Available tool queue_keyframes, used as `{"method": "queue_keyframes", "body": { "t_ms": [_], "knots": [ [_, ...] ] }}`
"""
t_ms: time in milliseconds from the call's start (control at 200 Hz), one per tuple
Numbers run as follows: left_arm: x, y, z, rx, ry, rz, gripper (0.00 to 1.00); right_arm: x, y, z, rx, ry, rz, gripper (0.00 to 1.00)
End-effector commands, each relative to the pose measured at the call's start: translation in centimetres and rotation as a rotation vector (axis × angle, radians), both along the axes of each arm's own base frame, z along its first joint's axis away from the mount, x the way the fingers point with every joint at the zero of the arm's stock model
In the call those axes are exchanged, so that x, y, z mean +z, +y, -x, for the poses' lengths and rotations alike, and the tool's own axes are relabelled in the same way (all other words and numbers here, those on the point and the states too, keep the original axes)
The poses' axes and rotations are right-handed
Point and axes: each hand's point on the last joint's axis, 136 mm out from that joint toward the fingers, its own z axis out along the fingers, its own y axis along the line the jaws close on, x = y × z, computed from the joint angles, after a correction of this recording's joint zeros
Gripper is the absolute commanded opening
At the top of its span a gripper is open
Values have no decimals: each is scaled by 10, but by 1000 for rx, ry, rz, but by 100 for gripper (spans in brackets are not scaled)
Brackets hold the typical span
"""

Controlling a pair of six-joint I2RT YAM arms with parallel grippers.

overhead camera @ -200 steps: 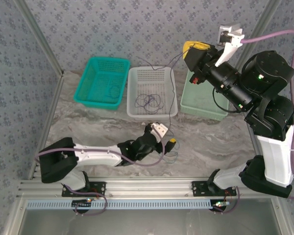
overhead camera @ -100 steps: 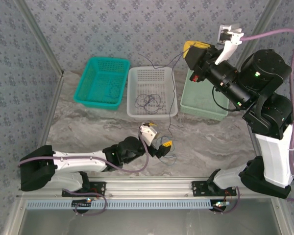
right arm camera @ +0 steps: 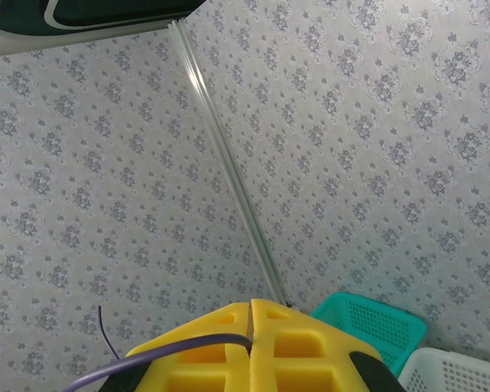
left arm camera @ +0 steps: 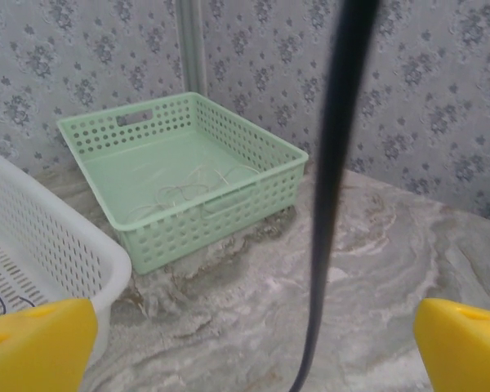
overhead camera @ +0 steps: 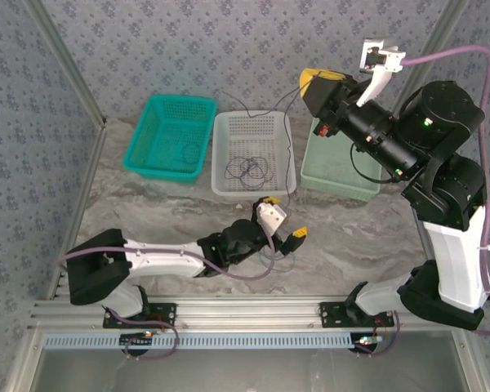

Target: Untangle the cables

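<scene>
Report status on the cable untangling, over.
Left claw open, low, cable strand between fingers. Right claw shut on purple cable, raised high. More loops in white basket.

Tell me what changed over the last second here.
The left gripper drew back toward its base, then reached out again, ending slightly farther right, jaws wide open, a dark cable hanging between them, ungripped. The right gripper drifted slightly left, high up, shut on a purple cable throughout. The teal basket, white basket and green basket stayed put.
</scene>
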Motion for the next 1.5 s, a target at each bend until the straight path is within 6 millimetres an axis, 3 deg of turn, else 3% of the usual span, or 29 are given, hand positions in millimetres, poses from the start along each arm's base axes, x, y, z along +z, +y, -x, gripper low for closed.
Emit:
{"method": "queue_keyframes", "body": {
  "t_ms": [0,235,375,680,929,1124,1349,1434,1499],
  "knots": [
    [-1,4,-27,83,32,48,95,16,-2,7,31,-26,-49,0],
    [-70,12,-43,139,188,-66,64,36,-28,-2,-8,-31,-102,0],
    [-94,27,-48,213,219,-137,44,40,-40,-13,-27,-7,-161,0],
    [-124,75,-47,323,252,-251,43,65,-83,-17,-119,-53,-272,0],
    [-143,104,-39,365,281,-296,43,65,-108,-29,-182,-27,-321,0],
    [-134,126,-37,416,265,-298,46,72,-116,-37,-179,-38,-369,0],
    [-148,180,-28,540,279,-385,21,99,-160,-35,-246,-100,-524,0],
    [-147,199,-24,581,287,-365,16,99,-163,-43,-239,-90,-546,0],
    [-141,207,-21,591,281,-335,16,94,-155,-53,-175,-46,-564,0]
  ]
}}
